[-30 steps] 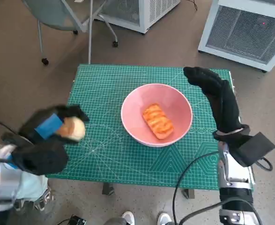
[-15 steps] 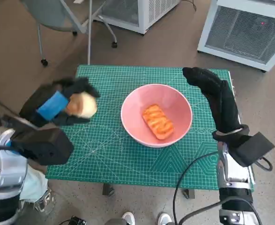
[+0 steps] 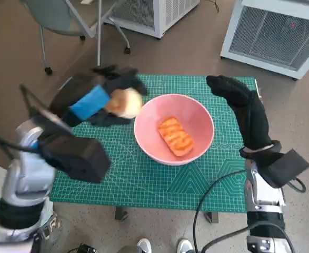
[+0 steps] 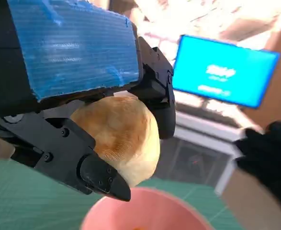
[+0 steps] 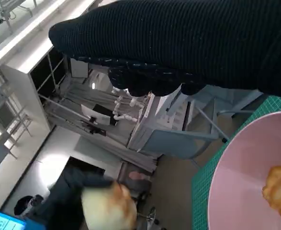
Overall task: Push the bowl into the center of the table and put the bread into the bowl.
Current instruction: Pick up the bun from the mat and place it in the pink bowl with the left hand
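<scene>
Bread roll [image 3: 123, 102] nearer bowl [image 3: 201, 113], underside hidden.

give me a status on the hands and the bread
Left hand holds a bread roll beside the pink bowl. Right hand open beside it. Another bread piece already inside.

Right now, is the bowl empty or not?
Not empty. The pink bowl holds one orange pastry; the round bun is outside it, held in the left hand.
</scene>
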### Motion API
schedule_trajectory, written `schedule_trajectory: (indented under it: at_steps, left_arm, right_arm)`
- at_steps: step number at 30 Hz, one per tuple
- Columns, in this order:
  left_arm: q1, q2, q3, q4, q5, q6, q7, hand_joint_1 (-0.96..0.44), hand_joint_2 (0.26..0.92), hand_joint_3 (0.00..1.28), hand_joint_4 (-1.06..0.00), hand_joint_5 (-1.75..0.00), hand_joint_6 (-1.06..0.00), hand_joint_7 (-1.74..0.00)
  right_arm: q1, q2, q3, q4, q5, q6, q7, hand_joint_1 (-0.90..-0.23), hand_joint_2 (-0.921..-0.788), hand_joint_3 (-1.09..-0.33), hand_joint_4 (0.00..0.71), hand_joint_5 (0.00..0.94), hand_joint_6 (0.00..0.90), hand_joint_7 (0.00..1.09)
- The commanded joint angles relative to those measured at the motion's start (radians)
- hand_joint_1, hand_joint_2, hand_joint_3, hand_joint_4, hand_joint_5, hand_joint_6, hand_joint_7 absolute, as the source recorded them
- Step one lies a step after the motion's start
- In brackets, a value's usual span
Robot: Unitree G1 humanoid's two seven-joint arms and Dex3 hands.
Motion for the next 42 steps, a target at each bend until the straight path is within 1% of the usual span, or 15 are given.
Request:
schedule_trajectory:
  at_steps: [1, 11, 14, 16, 18, 19, 20, 21, 22, 23, 25, 27, 29, 32, 42]
  left_arm:
    - [-0.117, -0.093, -0.092, 0.122, 0.040, -0.042, 0.024, 0.00, 0.917, 0.05, -0.74, -1.21, -0.65, -1.05]
    - [-0.182, -0.177, -0.177, 0.378, 0.083, -0.220, 0.096, 0.00, 0.915, 0.03, -0.77, -1.15, -0.66, -1.06]
    - [-0.193, -0.197, -0.190, 0.444, 0.069, -0.247, 0.079, 0.00, 0.919, 0.04, -0.75, -1.15, -0.63, -1.10]
    - [-0.198, -0.210, -0.193, 0.471, 0.039, -0.228, 0.028, 0.00, 0.919, 0.06, -0.73, -1.17, -0.60, -1.13]
    - [-0.206, -0.220, -0.201, 0.483, 0.017, -0.156, -0.057, 0.00, 0.920, 0.12, -0.66, -1.23, -0.53, -1.22]
    - [-0.209, -0.223, -0.204, 0.485, 0.013, -0.126, -0.088, -0.03, 0.896, 0.17, -0.54, -0.97, -0.43, -1.02]
    - [-0.213, -0.224, -0.208, 0.489, 0.007, -0.088, -0.128, -0.03, 0.893, 0.17, -0.53, -0.83, -0.42, -0.88]
    - [-0.215, -0.224, -0.211, 0.490, 0.004, -0.065, -0.152, -0.08, 0.886, 0.14, -0.47, -0.55, -0.40, -0.63]
    - [-0.215, -0.225, -0.211, 0.489, 0.003, -0.052, -0.166, -0.09, 0.886, 0.12, -0.45, -0.44, -0.40, -0.52]
    - [-0.215, -0.226, -0.213, 0.487, 0.003, -0.029, -0.185, -0.11, 0.890, 0.09, -0.42, -0.28, -0.40, -0.36]
    - [-0.214, -0.228, -0.213, 0.482, 0.005, -0.002, -0.205, -0.18, 0.882, 0.05, -0.34, -0.12, -0.38, -0.18]
    - [-0.213, -0.229, -0.211, 0.476, 0.008, 0.011, -0.215, -0.20, 0.880, 0.04, -0.31, -0.06, -0.37, -0.11]
    - [-0.198, -0.223, -0.219, 0.451, 0.028, 0.024, -0.212, -0.23, 0.873, 0.02, -0.28, -0.02, -0.37, -0.07]
    - [-0.172, -0.215, -0.215, 0.413, 0.041, 0.030, -0.196, -0.25, 0.869, 0.02, -0.27, -0.01, -0.37, -0.05]
    - [-0.109, -0.179, -0.165, 0.294, 0.018, 0.001, -0.152, -0.27, 0.866, 0.01, -0.24, 0.00, -0.38, -0.04]
  right_arm:
    - [0.022, 0.001, -0.001, -0.007, -0.002, 0.013, -0.013, -0.619, -0.921, -0.745, 0.238, 0.007, -0.001, 0.52]
    - [0.035, -0.001, -0.006, -0.031, -0.004, 0.020, -0.027, -0.617, -0.921, -0.747, 0.240, 0.007, -0.001, 0.51]
    - [0.041, -0.001, -0.009, -0.041, -0.001, 0.023, -0.030, -0.616, -0.921, -0.749, 0.240, 0.006, -0.001, 0.51]
    - [0.045, 0.000, -0.012, -0.047, 0.004, 0.025, -0.029, -0.616, -0.921, -0.750, 0.239, 0.006, -0.001, 0.51]
    - [0.047, 0.001, -0.017, -0.051, 0.012, 0.028, -0.028, -0.616, -0.921, -0.751, 0.239, 0.006, -0.001, 0.51]
    - [0.047, 0.002, -0.018, -0.052, 0.015, 0.029, -0.027, -0.615, -0.921, -0.751, 0.239, 0.005, -0.001, 0.51]
    - [0.047, 0.002, -0.020, -0.052, 0.020, 0.029, -0.026, -0.614, -0.921, -0.752, 0.238, 0.005, -0.001, 0.51]
    - [0.047, 0.002, -0.022, -0.052, 0.022, 0.029, -0.026, -0.611, -0.921, -0.753, 0.238, 0.005, -0.001, 0.51]
    - [0.047, 0.003, -0.022, -0.052, 0.023, 0.029, -0.025, -0.610, -0.921, -0.753, 0.237, 0.004, -0.001, 0.51]
    - [0.047, 0.003, -0.024, -0.052, 0.026, 0.029, -0.025, -0.608, -0.921, -0.754, 0.237, 0.004, -0.001, 0.51]
    - [0.047, 0.003, -0.025, -0.052, 0.029, 0.029, -0.024, -0.606, -0.921, -0.756, 0.236, 0.004, -0.001, 0.50]
    - [0.047, 0.003, -0.024, -0.052, 0.031, 0.029, -0.024, -0.606, -0.921, -0.756, 0.236, 0.003, -0.001, 0.50]
    - [0.051, 0.004, -0.028, -0.064, 0.041, 0.033, -0.025, -0.609, -0.921, -0.757, 0.236, 0.003, -0.001, 0.50]
    - [0.054, 0.003, -0.030, -0.078, 0.049, 0.036, -0.027, -0.610, -0.921, -0.757, 0.236, 0.003, -0.001, 0.50]
    - [0.053, 0.009, -0.034, -0.101, 0.054, 0.040, -0.034, -0.605, -0.921, -0.757, 0.239, 0.004, -0.001, 0.51]
